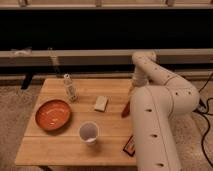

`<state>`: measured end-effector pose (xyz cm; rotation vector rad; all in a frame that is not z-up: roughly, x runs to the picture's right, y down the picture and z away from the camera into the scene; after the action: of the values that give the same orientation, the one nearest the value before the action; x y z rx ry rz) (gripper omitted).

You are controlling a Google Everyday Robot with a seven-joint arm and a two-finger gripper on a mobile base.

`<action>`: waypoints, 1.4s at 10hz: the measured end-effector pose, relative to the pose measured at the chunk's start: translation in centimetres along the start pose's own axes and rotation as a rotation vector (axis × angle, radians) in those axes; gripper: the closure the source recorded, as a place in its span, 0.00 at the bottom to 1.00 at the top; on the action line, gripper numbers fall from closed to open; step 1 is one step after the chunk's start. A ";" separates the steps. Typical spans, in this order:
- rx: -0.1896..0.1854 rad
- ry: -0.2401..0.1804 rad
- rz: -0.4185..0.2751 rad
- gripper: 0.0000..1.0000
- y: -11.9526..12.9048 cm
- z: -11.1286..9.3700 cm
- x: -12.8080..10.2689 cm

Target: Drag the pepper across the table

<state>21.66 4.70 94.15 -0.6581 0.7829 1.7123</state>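
The pepper (126,109), small, dark red and tapered, lies near the right edge of the light wooden table (70,150). My gripper (131,93) hangs point-down from the white arm, just above and behind the pepper's far end, and it is open. I cannot tell whether it touches the pepper. The thick white arm rises from the lower right and hides the table's right edge.
An orange plate (52,115) sits at the left and a white cup (88,132) near the front middle. A tan block (101,103) lies at the centre, with a small clear bottle (70,87) behind the plate. A red-and-black box (129,145) shows beside the arm. A dark wall and rail stand behind.
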 end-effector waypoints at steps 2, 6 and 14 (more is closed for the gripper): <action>0.012 0.021 0.015 0.35 -0.6 0.8 0.5; 0.021 0.046 -0.013 0.35 -0.2 1.3 1.8; 0.025 0.095 -0.070 0.72 1.4 2.5 2.6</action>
<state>19.50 7.94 93.98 -0.7457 0.8368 1.6144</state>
